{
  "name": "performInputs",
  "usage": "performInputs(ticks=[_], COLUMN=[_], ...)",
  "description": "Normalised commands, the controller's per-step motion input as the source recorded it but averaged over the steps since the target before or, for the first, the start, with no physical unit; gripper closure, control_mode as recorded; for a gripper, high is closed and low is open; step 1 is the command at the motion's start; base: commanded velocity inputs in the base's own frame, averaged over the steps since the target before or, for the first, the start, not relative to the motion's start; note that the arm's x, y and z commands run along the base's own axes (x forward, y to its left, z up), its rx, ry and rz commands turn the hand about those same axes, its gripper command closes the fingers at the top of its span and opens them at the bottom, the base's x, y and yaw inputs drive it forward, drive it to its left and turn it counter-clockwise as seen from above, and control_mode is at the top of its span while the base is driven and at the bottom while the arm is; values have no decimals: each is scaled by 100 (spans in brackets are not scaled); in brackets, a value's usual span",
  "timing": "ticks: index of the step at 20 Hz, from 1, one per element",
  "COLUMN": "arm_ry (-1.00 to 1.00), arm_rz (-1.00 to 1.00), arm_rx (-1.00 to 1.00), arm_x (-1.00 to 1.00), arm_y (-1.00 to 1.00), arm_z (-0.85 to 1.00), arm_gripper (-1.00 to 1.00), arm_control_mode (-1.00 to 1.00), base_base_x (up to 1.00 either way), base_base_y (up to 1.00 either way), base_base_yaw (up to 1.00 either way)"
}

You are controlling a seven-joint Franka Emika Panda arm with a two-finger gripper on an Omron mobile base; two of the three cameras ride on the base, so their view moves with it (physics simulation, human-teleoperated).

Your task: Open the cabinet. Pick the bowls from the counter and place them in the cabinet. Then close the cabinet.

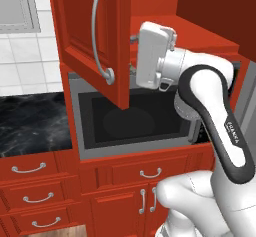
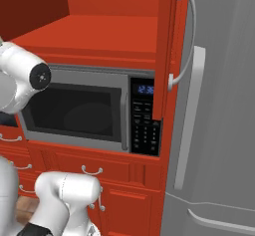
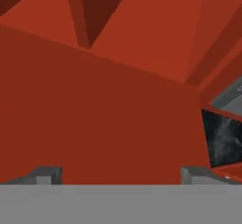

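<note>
Two doors: both halves of the cabinet (image 1: pixel 95 41) look swung open, upper left of the left base view
Feel: stiff, heavy-ish hinged wood, red raised panels
Grab spot: long curved silver handle (image 1: pixel 100 36), smooth metal
Fingers: gripper (image 3: pixel 118 175) spread wide, holding nothing
Tabletop: black marble-look tabletop (image 1: pixel 30 123), mid left

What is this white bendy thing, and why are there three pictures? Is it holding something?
The white bendy thing is a robot arm in a pretend, computer-drawn kitchen. Two pictures come from cameras riding behind it, one on its left and one on its right. The third comes from a camera on its hand, looking out between its two dark fingertips. The gripper is open and holds nothing. It is reaching up by the red cabinet, whose doors are swung open. Below sits a microwave, beside it a black counter, and on the right a grey fridge.
</note>
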Motion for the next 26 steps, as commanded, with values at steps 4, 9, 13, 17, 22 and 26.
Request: performInputs(ticks=[4,9,13,17,22,26], arm_ry=[4,6,11,9,9,-4], arm_rz=[9,8,7,5,2,2], arm_rx=[1,-1,-1,0,2,0], arm_x=[6,0,0,0,8,-3], arm_y=[74,100,100,95,9,-14], arm_z=[0,0,0,0,0,22], arm_gripper=[-100,-100,-100,-100,-100,-100], arm_control_mode=[-100,-100,-100,-100,-100,-100], base_base_x=[0,0,0,0,0,0], base_base_y=[0,0,0,0,0,0], base_base_yaw=[0,0,0,0,0,0])
